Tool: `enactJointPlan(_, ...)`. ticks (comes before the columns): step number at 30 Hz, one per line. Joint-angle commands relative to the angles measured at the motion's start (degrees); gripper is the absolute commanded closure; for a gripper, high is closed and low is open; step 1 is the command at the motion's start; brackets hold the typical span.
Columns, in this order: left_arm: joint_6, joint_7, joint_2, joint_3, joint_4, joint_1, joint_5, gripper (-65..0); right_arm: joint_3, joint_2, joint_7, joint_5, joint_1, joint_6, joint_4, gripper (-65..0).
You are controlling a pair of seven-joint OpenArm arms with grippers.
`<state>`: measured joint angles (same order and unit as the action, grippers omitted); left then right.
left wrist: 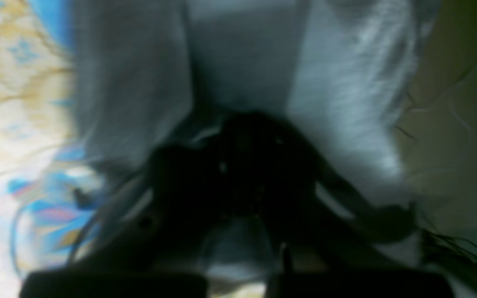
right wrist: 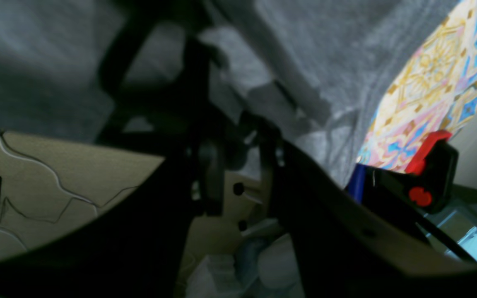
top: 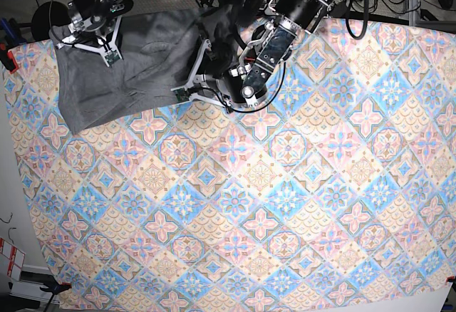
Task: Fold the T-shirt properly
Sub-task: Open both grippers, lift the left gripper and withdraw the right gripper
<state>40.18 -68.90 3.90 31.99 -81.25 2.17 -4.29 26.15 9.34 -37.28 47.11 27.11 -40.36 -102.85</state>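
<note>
Showing both pincers at the grey T-shirt (top: pixel 135 70), which lies at the far corner of the patterned tabletop (top: pixel 285 205).
We see the left pincer (top: pixel 187 87) pressed together, pinching the shirt's near edge; the right pincer (top: pixel 107 50) rests on the cloth with jaws partly apart, and we cannot tell whether it grips fabric.

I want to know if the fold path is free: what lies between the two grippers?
In the base view, only T-shirt fabric spans between the right gripper and the left gripper.
</note>
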Motion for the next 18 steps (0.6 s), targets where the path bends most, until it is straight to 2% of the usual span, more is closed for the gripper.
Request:
enactJointPlan(1, -0.18, 0.46, 0.36, 1.29, -0.90, 0.86, -0.50, 0.0, 0.79, -0.34, -0.13, 0.23, 0.10, 0.36, -0.93, -14.2)
enactJointPlan(11, -0.18, 1.43, -3.07, 2.08, -0.81, 2.26, -0.06, 0.0, 1.67, -0.34, -0.13, 0.23, 0.10, 0.36, -0.84, -14.2)
enactJointPlan(16, -0.18, 5.48, -3.95, 2.08, 5.34, 2.53, 0.03, 0.0, 1.67, -0.34, -0.13, 0.23, 0.10, 0.36, -1.02, -14.2)
enactJointPlan(18, -0.18, 9.78, -3.86, 2.08, 11.93, 2.70, 0.03, 0.0, 1.76, -0.34, -0.13, 0.23, 0.10, 0.36, -1.02, -14.2)
